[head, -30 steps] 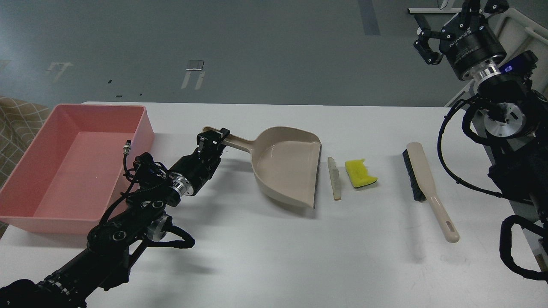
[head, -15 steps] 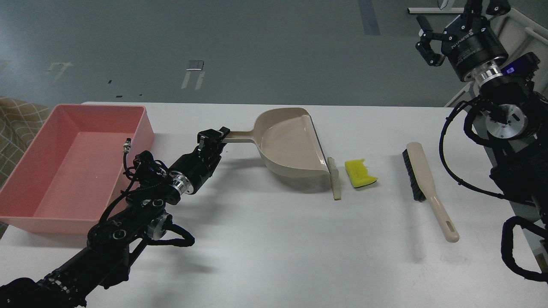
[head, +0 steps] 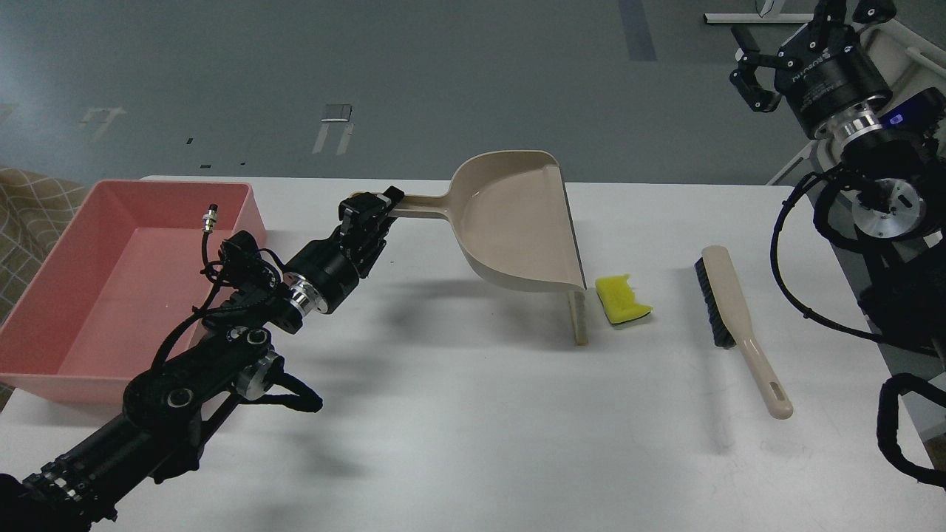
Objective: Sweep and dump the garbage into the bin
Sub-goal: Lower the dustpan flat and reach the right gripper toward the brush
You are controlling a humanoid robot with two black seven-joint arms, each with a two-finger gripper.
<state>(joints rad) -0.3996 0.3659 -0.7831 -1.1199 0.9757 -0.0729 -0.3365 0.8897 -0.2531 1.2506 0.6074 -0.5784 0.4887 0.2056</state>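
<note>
My left gripper (head: 373,207) is shut on the handle of the beige dustpan (head: 517,222) and holds it lifted and tilted above the table. The pan's front lip hangs over the top of the thin pale beige strip (head: 580,318). The yellow sponge piece (head: 621,299) with a dark underside lies just right of the strip. The pink bin (head: 126,288) stands at the table's left, with nothing in it. My right gripper (head: 798,29) is raised high at the top right, away from the table, its fingers spread open and empty.
A long-handled beige brush (head: 732,318) with black bristles lies on the white table (head: 473,443) right of the sponge. A white frame (head: 909,44) stands behind my right arm at the far right.
My left gripper has lifted the dustpan off the table and tilted it, until its lip hangs over the strip. My right gripper drifted slightly right.
</note>
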